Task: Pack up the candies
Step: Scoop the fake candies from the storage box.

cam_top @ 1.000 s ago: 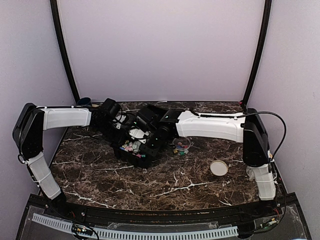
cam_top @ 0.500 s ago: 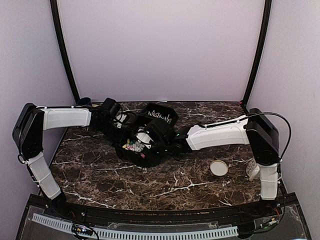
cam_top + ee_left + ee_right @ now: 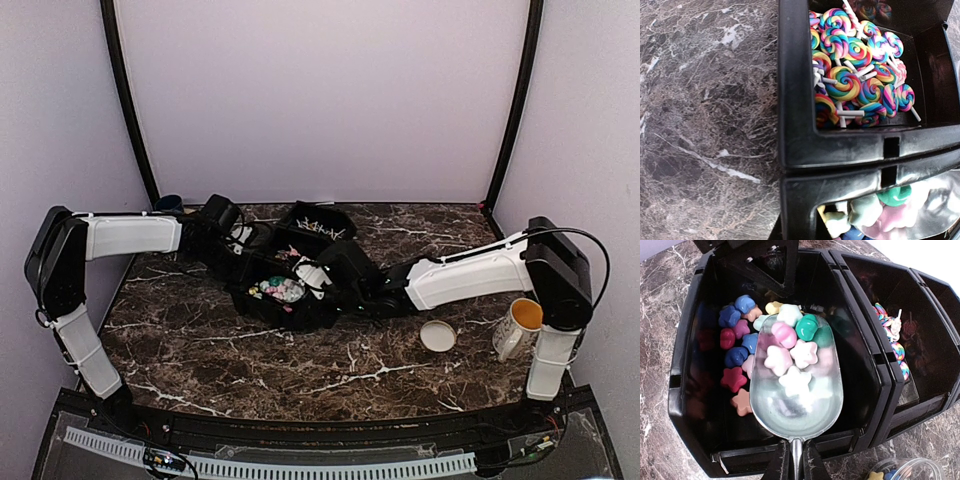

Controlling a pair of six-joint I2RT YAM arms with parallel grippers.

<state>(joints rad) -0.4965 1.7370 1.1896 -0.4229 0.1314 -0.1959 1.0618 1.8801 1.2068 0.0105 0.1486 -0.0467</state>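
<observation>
Star-shaped candies (image 3: 777, 360), pastel heap in metal scoop (image 3: 792, 417), others loose in black bin (image 3: 686, 347)

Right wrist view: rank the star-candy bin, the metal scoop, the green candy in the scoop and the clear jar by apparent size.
1. star-candy bin
2. metal scoop, though it sits nearer the camera than the bin
3. green candy
Unranked: clear jar, cut off by the frame edge.

No writing can be read on the black bins (image 3: 880, 385) or the mug (image 3: 512, 335), which perhaps shows too small.
</observation>
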